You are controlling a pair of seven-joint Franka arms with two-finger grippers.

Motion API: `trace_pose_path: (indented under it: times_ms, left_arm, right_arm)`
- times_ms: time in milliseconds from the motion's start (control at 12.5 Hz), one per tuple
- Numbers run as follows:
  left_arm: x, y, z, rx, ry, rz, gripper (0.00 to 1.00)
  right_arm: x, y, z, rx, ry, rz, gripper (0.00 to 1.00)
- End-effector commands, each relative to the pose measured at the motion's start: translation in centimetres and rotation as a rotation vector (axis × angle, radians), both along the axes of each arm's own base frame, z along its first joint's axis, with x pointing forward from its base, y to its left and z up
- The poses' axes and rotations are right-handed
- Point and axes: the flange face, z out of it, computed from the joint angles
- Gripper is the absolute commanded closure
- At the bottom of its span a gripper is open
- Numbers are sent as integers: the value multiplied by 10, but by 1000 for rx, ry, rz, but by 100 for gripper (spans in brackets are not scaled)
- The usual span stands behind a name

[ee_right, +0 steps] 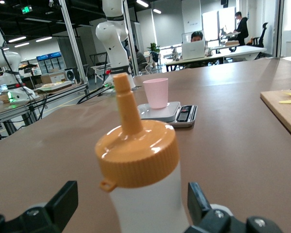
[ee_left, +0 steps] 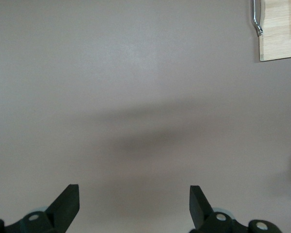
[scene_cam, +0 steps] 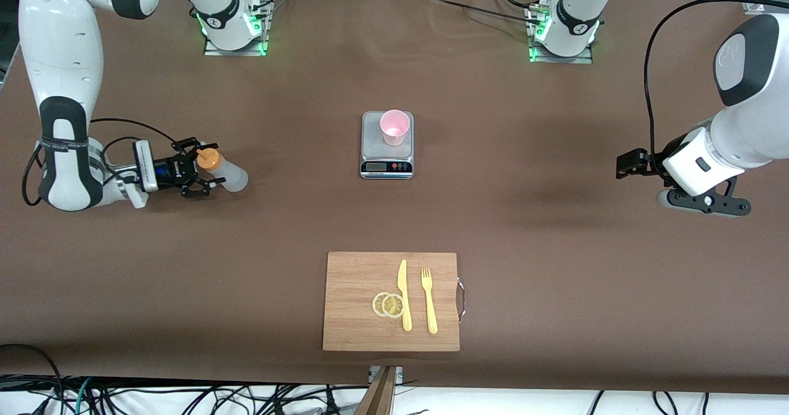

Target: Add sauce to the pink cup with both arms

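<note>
The sauce is a whitish squeeze bottle with an orange nozzle cap, standing on the table toward the right arm's end. My right gripper is level with it and open, with a finger on each side of the bottle's body and a gap to both. The pink cup stands upright on a small silver scale at mid-table; the right wrist view shows the pink cup past the nozzle. My left gripper waits open over bare table at the left arm's end, with nothing between its fingers.
A wooden cutting board lies nearer the front camera than the scale. It carries a yellow knife, a yellow fork and two lemon slices. A corner of the cutting board shows in the left wrist view.
</note>
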Motion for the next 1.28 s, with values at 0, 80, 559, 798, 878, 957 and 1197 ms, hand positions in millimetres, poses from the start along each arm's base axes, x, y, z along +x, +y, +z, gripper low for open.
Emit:
trace_pose_path:
  times_ms: [0, 80, 559, 798, 878, 957, 1197]
  left_arm:
    - [1, -1, 5, 7, 5, -20, 0]
    - [1, -1, 5, 7, 5, -20, 0]
    - [2, -1, 6, 6, 2, -20, 0]
    - [2, 0, 6, 6, 2, -18, 0]
    - [2, 0, 6, 6, 2, -18, 0]
    - [2, 0, 6, 6, 2, -18, 0]
    - [2, -1, 6, 6, 2, -20, 0]
  right_arm:
    - [1, -23, 17, -57, 50, 22, 0]
    - [-1, -30, 23, -73, 82, 18, 0]
    - [29, -84, 146, -366, 404, -9, 0]
    - [59, -74, 211, -555, 572, -71, 0]
    - [66, -69, 224, -607, 606, -97, 0]
    - [71, -59, 235, -655, 634, -112, 0]
    - [77, -17, 283, -762, 566, -120, 0]
